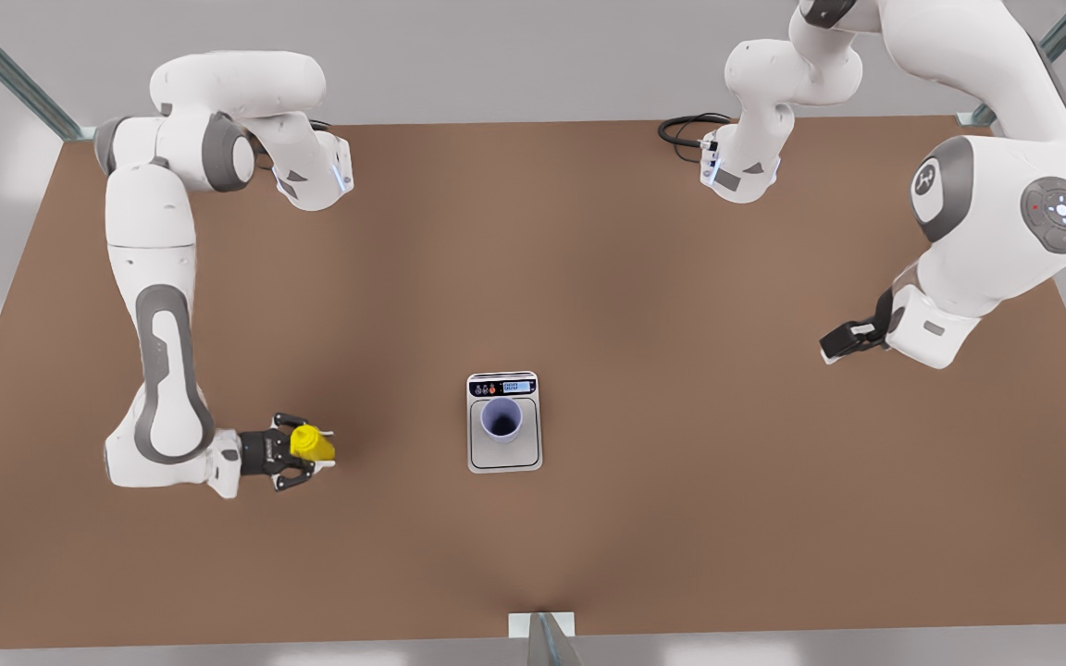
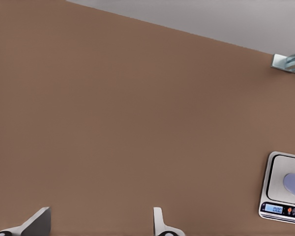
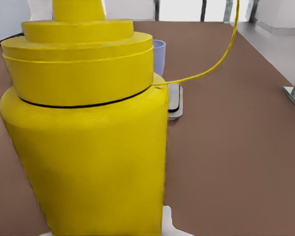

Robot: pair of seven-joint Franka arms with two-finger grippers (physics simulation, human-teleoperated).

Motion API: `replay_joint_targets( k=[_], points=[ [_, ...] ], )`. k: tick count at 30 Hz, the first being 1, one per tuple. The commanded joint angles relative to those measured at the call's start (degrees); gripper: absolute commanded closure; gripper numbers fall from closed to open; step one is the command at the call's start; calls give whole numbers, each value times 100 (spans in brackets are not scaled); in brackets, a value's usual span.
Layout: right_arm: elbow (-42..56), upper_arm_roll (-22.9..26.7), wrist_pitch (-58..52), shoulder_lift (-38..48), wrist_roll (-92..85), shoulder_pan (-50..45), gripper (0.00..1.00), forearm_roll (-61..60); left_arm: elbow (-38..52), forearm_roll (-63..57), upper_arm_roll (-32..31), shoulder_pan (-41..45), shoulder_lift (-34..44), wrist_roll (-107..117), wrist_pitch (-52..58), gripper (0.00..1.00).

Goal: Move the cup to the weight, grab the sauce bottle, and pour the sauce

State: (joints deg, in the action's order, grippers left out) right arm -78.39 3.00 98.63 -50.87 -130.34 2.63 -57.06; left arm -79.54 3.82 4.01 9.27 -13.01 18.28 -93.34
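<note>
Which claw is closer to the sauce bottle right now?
The right claw: it is around the sauce bottle on the front view's left. The left claw hangs open far across the table, beyond the weight.

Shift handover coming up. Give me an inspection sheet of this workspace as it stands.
Surface: brown table, bare apart from the job's things.
Weight: scale near the table's middle, display lit.
Cup: lavender cup upright on the scale's plate.
Sauce bottle: yellow bottle upright at the front view's left, apart from the scale.
Clutter: nothing seen.
Right gripper: around the bottle, fingers on either side of it.
Left gripper: open, empty, waiting over the table at the front view's right.
Cables: black loop at the far edge.
Surroundings: metal frame struts, pale floor.
</note>
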Motion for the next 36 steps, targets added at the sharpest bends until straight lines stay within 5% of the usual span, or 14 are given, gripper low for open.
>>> replay_joint_targets(
  k=[1,21,36],
  points=[
    [-1,-1,-28,-45,-26,9,50,-77,0,31,-5,-13,0,0,0,0],
    [-212,78,-63,-265,35,89,49,-288,18,14,3,-13,-8,0,-9,0],
    [-212,87,-63,-274,35,97,33,-279,26,5,3,-5,-52,0,-62,0]
  ],
)
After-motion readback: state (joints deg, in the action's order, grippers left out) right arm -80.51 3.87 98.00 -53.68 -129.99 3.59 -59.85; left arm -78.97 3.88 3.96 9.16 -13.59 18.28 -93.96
